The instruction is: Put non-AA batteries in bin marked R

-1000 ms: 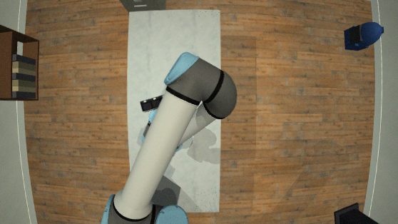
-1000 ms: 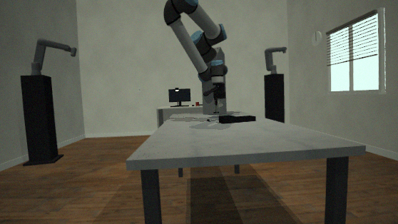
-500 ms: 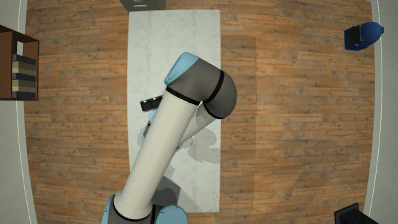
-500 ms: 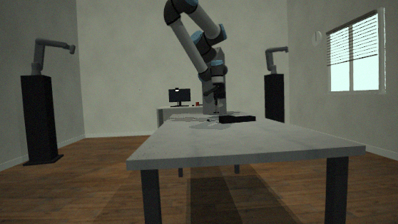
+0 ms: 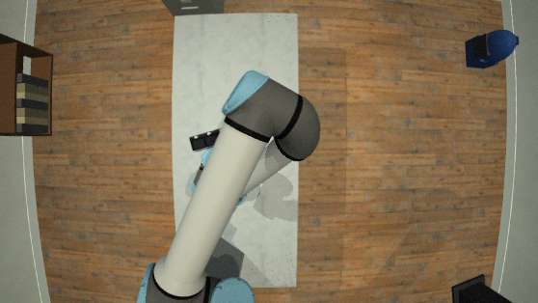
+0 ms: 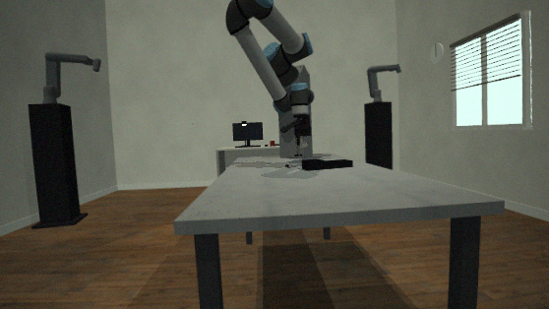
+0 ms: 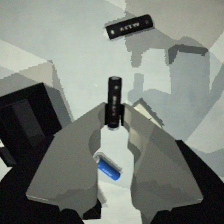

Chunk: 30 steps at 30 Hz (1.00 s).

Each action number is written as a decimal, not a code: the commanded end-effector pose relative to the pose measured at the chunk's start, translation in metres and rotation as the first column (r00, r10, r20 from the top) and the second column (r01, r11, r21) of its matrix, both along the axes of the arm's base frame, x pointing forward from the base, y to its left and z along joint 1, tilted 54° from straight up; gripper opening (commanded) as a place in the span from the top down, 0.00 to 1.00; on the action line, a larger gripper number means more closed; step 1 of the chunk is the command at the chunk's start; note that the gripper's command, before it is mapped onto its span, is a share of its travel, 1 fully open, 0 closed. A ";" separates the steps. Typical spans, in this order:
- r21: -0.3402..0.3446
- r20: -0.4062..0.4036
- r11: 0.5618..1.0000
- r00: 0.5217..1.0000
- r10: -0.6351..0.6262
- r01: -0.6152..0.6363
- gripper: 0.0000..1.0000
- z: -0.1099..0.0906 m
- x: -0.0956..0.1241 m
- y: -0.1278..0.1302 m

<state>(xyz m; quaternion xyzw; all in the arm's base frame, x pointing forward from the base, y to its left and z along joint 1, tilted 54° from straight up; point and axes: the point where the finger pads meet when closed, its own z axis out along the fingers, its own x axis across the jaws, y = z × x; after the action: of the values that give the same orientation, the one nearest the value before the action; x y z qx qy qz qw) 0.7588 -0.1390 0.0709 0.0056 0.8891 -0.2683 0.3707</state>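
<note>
Progress: early | your gripper [image 7: 114, 116] clamps a black battery [image 7: 114, 100] | black bin [image 7: 22, 120] alongside | two batteries [image 7: 129, 27] wait on tabletop [image 7: 60, 35].

A brown bookshelf [image 5: 10, 45], a blue chair [image 5: 498, 45], a window [image 6: 489, 74].
</note>
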 end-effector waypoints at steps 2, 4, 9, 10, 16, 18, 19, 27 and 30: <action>0.000 -0.001 1.000 1.000 -0.001 0.001 1.00 0.000 -0.001 0.000; 0.000 -0.001 1.000 1.000 -0.001 0.001 1.00 0.000 -0.001 0.000; 0.000 -0.001 1.000 1.000 -0.001 0.001 1.00 0.000 -0.001 0.000; 0.000 -0.001 1.000 1.000 -0.001 0.001 1.00 0.000 -0.001 0.000; 0.001 -0.003 1.000 1.000 0.000 0.000 1.00 0.004 -0.006 0.005; 0.001 -0.003 1.000 1.000 0.000 0.000 1.00 0.004 -0.006 0.005; 0.001 -0.003 1.000 1.000 0.000 0.000 1.00 0.004 -0.006 0.005; -0.066 -0.048 0.996 0.997 0.057 -0.060 1.00 0.010 0.007 0.011; -0.114 -0.091 0.988 0.991 0.098 -0.109 1.00 0.018 0.020 0.021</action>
<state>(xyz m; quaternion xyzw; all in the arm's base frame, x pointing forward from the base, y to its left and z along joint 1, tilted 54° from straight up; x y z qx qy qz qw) 0.7568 -0.1337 0.0751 -0.0121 0.8899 -0.2761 0.3629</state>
